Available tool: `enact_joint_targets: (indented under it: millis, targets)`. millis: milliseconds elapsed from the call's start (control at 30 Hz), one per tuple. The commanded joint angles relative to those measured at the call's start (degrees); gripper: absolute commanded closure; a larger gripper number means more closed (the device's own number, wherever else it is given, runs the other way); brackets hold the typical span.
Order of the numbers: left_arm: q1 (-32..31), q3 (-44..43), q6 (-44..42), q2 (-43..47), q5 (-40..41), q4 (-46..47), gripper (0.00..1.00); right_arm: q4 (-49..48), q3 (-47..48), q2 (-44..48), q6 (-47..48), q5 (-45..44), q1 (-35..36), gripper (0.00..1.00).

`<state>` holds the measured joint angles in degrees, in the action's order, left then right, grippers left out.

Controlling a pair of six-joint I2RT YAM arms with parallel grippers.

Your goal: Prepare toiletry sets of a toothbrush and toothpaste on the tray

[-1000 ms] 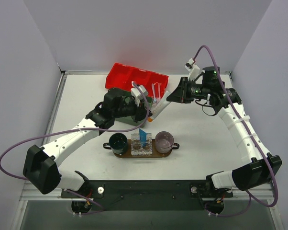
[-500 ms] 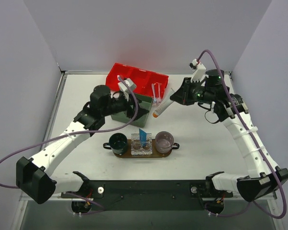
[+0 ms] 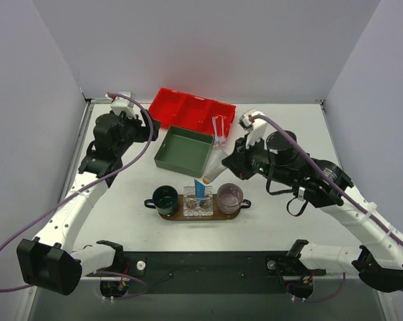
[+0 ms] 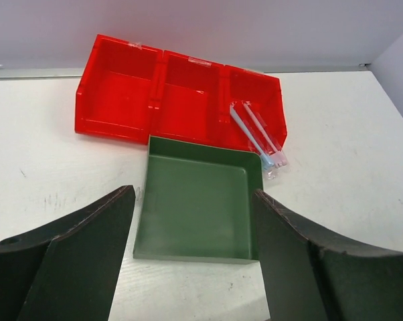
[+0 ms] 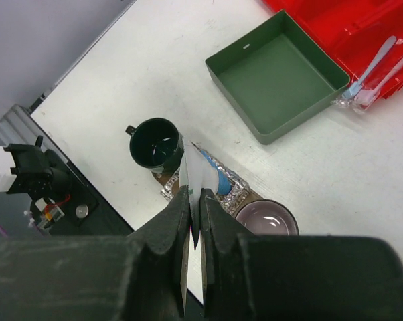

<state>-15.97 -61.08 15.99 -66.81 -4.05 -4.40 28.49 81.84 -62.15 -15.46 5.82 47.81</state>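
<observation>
White tube (image 5: 199, 172) pinched in R gripper (image 5: 195, 199).

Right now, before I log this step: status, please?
Left gripper open, empty. Right gripper shut on white tube over tray; blue tube on tray. Toothbrushes at red bin. Nothing blocking.

Green box (image 3: 183, 150) sits beside red bin (image 3: 190, 110), dark mug (image 3: 165, 198) and mauve mug (image 3: 229, 197) nearer.
</observation>
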Motion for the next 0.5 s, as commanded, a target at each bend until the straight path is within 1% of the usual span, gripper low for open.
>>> enact_joint_targets:
  millis: [0, 67, 100, 200, 333, 467]
  targets:
    - [0.1, 0.3, 0.2, 1.2, 3.1, 0.7, 0.2, -0.4, 2.8, -2.3, 2.7, -14.2, 8.9, 1.0]
    - [0.1, 0.3, 0.1, 0.9, 2.8, 0.7, 0.2, 0.5, 3.9, -4.9, 3.5, -18.5, 12.1, 1.0]
    - [0.1, 0.3, 0.1, 0.9, 2.8, 0.6, 0.2, 0.8, 4.5, -5.9, 4.1, -20.0, 15.0, 1.0]
    - [0.1, 0.4, -0.1, 0.6, 2.4, 0.9, 0.2, 1.5, 6.5, -9.6, 4.8, -23.0, 18.8, 1.0]
    - [0.1, 0.4, -0.2, 0.7, 1.8, 1.0, 0.19, 0.8, 7.0, -13.3, 4.4, -20.8, 19.6, 1.0]
    - [0.1, 0.4, -1.0, 1.1, 1.3, 1.2, 0.19, -0.2, 7.1, -16.9, 4.7, -20.6, 19.6, 1.0]
